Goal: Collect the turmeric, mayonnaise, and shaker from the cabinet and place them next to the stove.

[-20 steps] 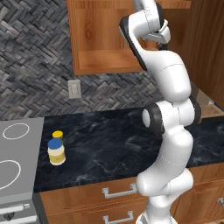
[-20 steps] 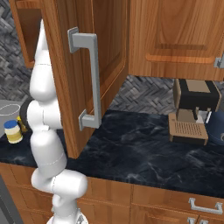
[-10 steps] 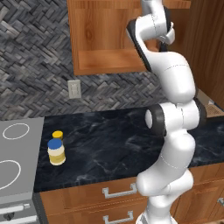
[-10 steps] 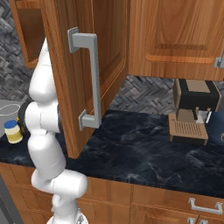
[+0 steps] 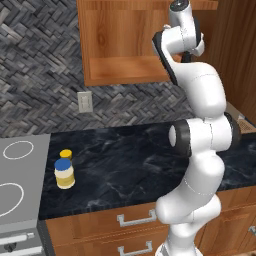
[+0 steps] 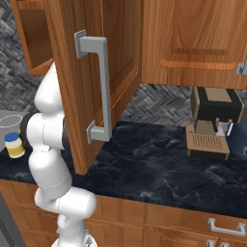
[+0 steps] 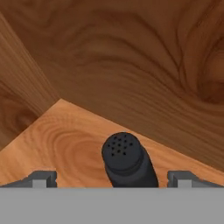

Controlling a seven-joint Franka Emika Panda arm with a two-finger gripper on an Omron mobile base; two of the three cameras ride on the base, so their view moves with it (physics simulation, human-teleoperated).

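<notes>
The black shaker (image 7: 124, 159) stands on the cabinet's wooden shelf board (image 7: 65, 144), near the back corner. My gripper (image 7: 113, 179) is open, one fingertip on each side of the shaker and neither touching it. In the left base view the arm reaches up into the open reddish-brown cabinet (image 5: 125, 45). The mayonnaise (image 5: 64, 172), a cream jar with a blue lid, stands on the black counter beside the stove (image 5: 20, 190). The yellow-lidded turmeric (image 5: 66, 154) stands just behind it. The mayonnaise (image 6: 14, 144) also shows at the far left of the right base view.
The open cabinet door (image 6: 96, 72) with its grey handle hangs out over the counter close to the arm. A coffee machine (image 6: 214, 120) stands on the counter to the right. A wall outlet (image 5: 85, 101) sits below the cabinet, and drawers (image 5: 135, 217) run under the counter.
The upper arm and hand have shifted slightly right and lower, down toward the shelf. The jaws stayed open. The jars by the stove have not moved.
</notes>
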